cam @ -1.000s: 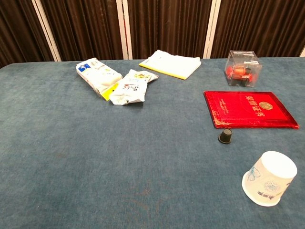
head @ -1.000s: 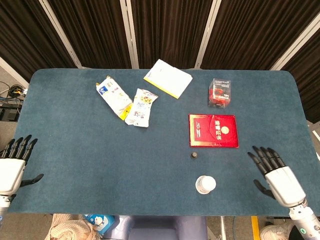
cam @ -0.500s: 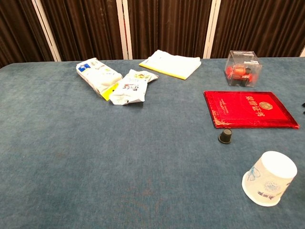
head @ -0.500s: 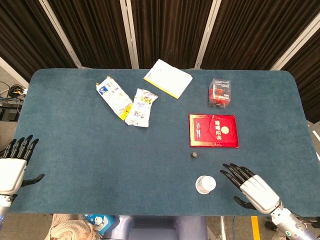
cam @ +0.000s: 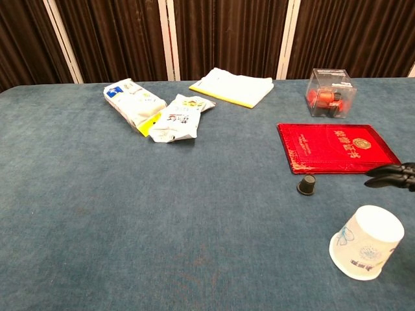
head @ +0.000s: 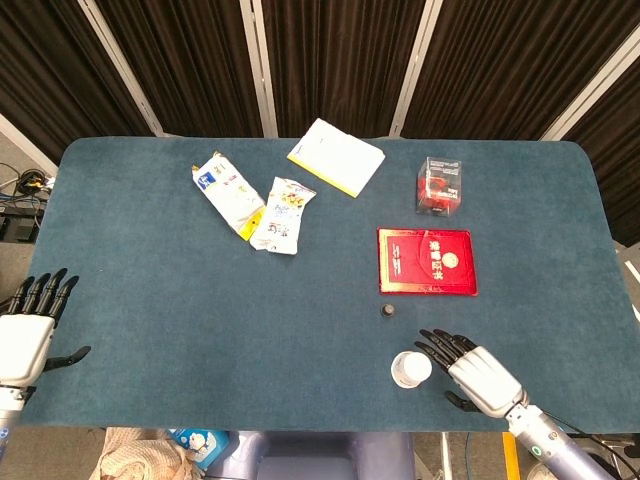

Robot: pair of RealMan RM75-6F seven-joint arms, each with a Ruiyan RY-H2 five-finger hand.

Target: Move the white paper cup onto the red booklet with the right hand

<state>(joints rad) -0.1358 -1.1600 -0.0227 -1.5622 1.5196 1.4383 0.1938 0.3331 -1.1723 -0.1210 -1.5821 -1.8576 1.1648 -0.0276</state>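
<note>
The white paper cup (head: 410,368) (cam: 366,241) stands upside down near the table's front edge, a little right of centre. The red booklet (head: 426,261) (cam: 340,148) lies flat beyond it, further from me. My right hand (head: 472,372) hovers just right of the cup with fingers spread and holds nothing; only its black fingertips (cam: 392,174) show at the right edge of the chest view. My left hand (head: 27,332) rests open off the table's front-left corner, away from everything.
A small black cap (head: 387,311) (cam: 307,184) sits between cup and booklet. A clear box with red contents (head: 439,185) stands behind the booklet. A white-and-yellow notebook (head: 336,157) and two snack packets (head: 228,193) (head: 282,214) lie at the back.
My right hand has moved left along the front edge, from well right of the cup to close beside it. The cup and my left hand have stayed put.
</note>
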